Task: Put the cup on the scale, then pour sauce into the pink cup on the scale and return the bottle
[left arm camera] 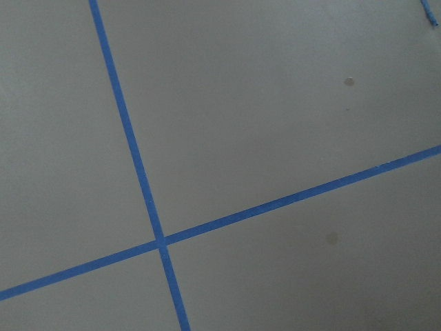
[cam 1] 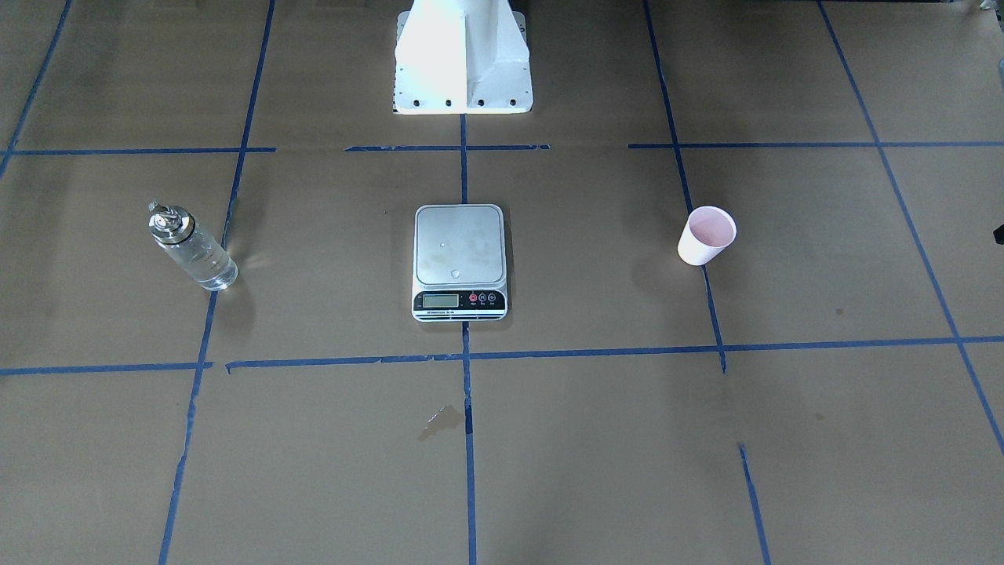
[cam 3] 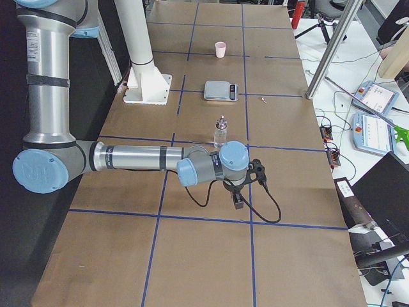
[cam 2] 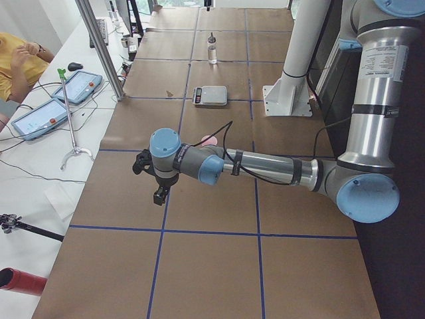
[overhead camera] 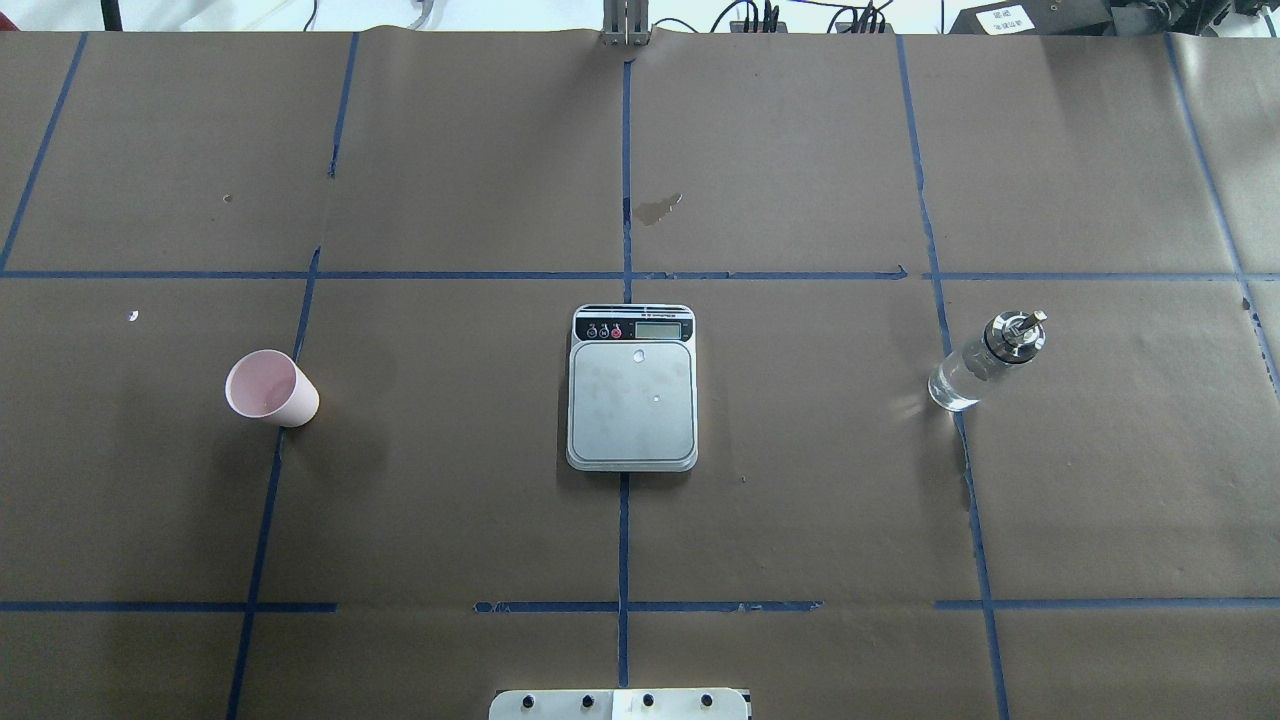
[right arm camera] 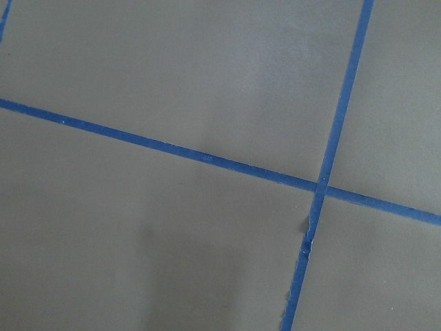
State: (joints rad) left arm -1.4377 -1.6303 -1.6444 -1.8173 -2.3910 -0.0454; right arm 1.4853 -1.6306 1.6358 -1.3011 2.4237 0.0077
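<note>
The pale pink cup [cam 1: 707,235] stands upright on the brown paper on the robot's left side [overhead camera: 270,388]. The white scale [cam 1: 460,261] with its silver platform lies at the table's middle [overhead camera: 632,390], with nothing on it. The clear glass bottle [cam 1: 190,249] with a metal pourer stands on the robot's right side [overhead camera: 985,362], with clear sauce in it. My left gripper [cam 2: 159,195] shows only in the exterior left view, beyond the cup toward the table's end. My right gripper [cam 3: 238,199] shows only in the exterior right view, past the bottle [cam 3: 220,131]. Both are open. Both wrist views show only paper and blue tape.
The white robot pedestal [cam 1: 463,55] stands at the table's edge behind the scale. A small stain [overhead camera: 657,208] marks the paper beyond the scale. A slanted metal pole [cam 2: 99,46], tablets [cam 2: 76,85] and a seated person [cam 2: 16,63] are on the operators' side.
</note>
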